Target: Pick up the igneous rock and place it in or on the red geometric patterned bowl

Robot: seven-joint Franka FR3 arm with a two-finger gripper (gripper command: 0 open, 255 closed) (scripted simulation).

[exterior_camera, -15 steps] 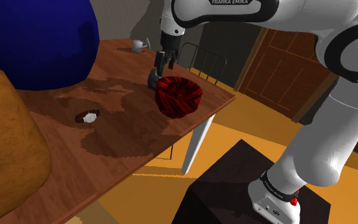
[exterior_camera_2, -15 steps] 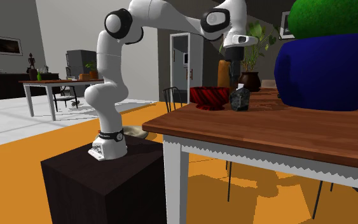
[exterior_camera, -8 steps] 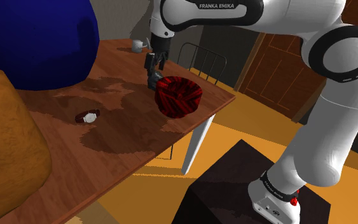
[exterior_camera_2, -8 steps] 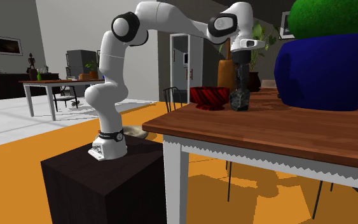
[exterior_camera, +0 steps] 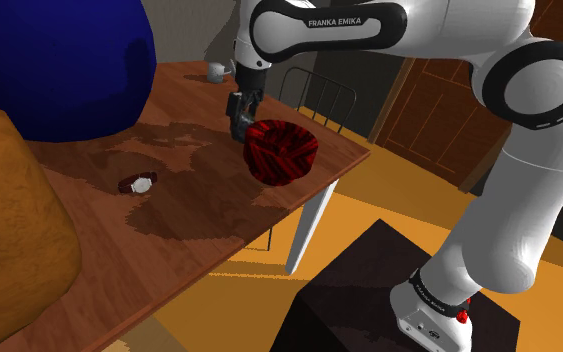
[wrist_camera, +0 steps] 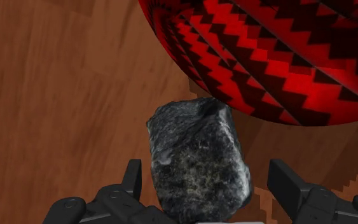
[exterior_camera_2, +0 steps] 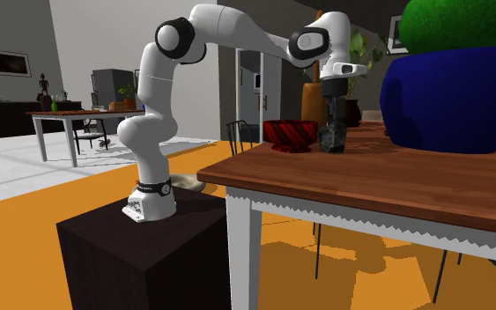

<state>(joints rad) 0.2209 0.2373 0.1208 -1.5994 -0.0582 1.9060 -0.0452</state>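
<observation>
Shoulder view, arm [exterior_camera: 369, 25]: white with dark joints, reaching up and to the left from its stand [exterior_camera: 369, 300]. Over the last second its hand has swung toward that view's left and sunk lower, just behind the bowl.
Table [exterior_camera: 179, 215]: brown wood, unchanged.
Bowl [exterior_camera: 281, 150]: red with a black zigzag pattern, near the table's corner. It has not moved, and nothing shows inside it.
Rock [wrist_camera: 199, 159]: dark grey and speckled, standing on the table right against the bowl's outer wall. Whether the two touch cannot be told. It sits in the same spot as a second ago.
Gripper [exterior_camera_2: 331, 114]: all black, pointing straight down. A second ago it hung above the rock, a little off to the side — now it has come down around the rock's top.
Fingers [wrist_camera: 131, 181]: spread wide, one on each side of the rock. Neither presses on it, and the gap on one side is plain.
Meaning for the task: the approach looks complete, but no grasp is made yet. The likely next step is to close the fingers, then make a short lift over the rim — minding the bowl wall so near.
</observation>
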